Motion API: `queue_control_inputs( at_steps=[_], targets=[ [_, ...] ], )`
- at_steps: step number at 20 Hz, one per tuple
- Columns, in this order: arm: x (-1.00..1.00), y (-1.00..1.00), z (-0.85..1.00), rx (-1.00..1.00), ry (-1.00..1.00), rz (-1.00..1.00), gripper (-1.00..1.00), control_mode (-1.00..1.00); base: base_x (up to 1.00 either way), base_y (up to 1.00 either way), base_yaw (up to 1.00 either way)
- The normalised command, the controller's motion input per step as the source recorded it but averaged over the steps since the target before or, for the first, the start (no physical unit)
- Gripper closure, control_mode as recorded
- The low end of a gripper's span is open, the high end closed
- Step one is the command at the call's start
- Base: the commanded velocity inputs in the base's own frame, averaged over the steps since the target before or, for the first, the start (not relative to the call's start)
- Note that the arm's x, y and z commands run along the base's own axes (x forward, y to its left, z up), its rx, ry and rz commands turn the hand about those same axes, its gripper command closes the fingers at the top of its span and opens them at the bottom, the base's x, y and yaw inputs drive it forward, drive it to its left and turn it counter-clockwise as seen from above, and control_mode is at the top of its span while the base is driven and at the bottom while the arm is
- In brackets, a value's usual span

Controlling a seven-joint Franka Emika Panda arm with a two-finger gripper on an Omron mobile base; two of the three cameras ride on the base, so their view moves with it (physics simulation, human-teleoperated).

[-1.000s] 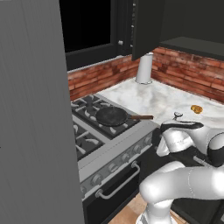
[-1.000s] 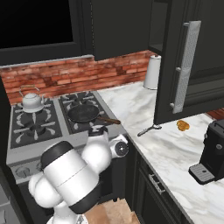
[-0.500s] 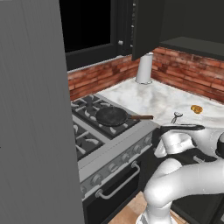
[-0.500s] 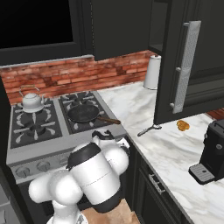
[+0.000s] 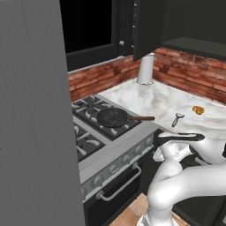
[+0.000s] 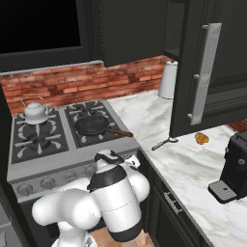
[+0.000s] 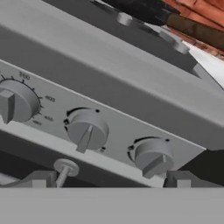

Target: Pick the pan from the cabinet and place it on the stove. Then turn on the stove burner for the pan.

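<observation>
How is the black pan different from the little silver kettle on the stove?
The pan is black, flat and open; the kettle is silver, rounded and lidded. The pan has a straight handle pointing toward the marble counter; the kettle's handle arches over its top. The pan sits on a right-side grate, the kettle at the back left. Both rest on the stove.

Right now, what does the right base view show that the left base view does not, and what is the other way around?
The right base view has the kettle on the stove's rear left burner, the black coffee machine on the counter, and the cabinet door's silver bar handle. The left base view has a broad grey panel on its left and the oven door's bar handle. Both show the pan on a front burner, the paper towel roll, the peeler, and the brick wall.
</observation>
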Motion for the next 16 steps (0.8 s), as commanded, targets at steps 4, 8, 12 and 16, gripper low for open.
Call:
queue_control_inputs(
  at_steps=[4, 8, 12, 16],
  targets=[
    [0.01, -0.16, 0.0, 0.02, 0.0, -0.04, -1.0, -1.0, 0.0, 0.0, 0.0],
    [0.0, -0.26, 0.0, 0.02, 0.0, -0.06, -1.0, -1.0, 0.0, 0.0, 0.0],
    [0.04, -0.08, 0.0, 0.0, 0.0, -0.04, -1.0, -1.0, 0.0, 0.0, 0.0],
    [0.16, -0.04, 0.0, 0.0, 0.0, -0.01, -1.0, -1.0, 0.0, 0.0, 0.0]
  ],
)
